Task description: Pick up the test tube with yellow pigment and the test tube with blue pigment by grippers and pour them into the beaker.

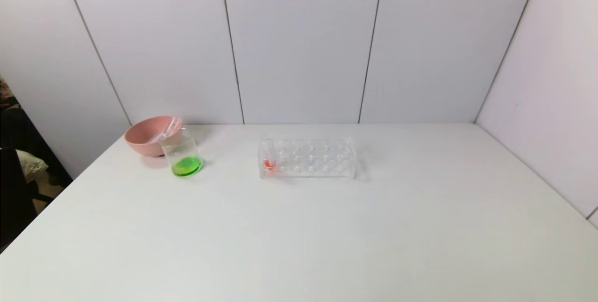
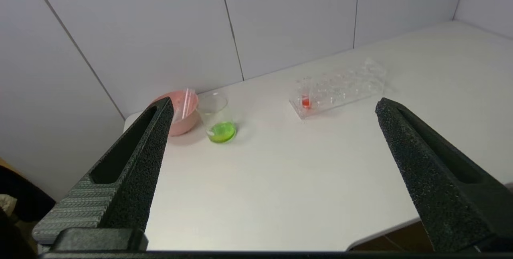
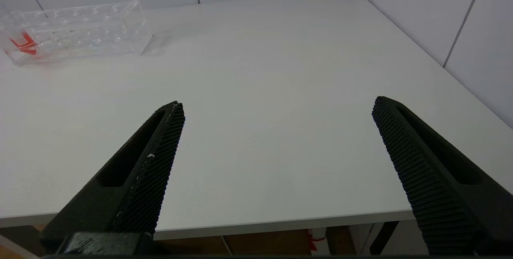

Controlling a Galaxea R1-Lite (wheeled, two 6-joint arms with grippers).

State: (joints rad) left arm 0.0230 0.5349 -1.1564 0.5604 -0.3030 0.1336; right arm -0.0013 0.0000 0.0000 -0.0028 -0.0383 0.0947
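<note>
The beaker (image 1: 182,154) stands at the table's back left and holds green liquid; it also shows in the left wrist view (image 2: 218,120). No tube with yellow or blue pigment shows. Slim clear tubes (image 1: 169,128) lean in the pink bowl (image 1: 145,137), touching the beaker's far side. My left gripper (image 2: 274,102) is open and empty, held back near the table's front edge, well short of the beaker. My right gripper (image 3: 278,102) is open and empty over the table's front right edge. Neither gripper shows in the head view.
A clear multi-hole rack (image 1: 308,157) stands mid-table with one red-orange-tipped tube (image 1: 269,161) at its left end; it also shows in the right wrist view (image 3: 76,30). Grey wall panels close the back and right. The white table (image 1: 327,236) drops off at the left.
</note>
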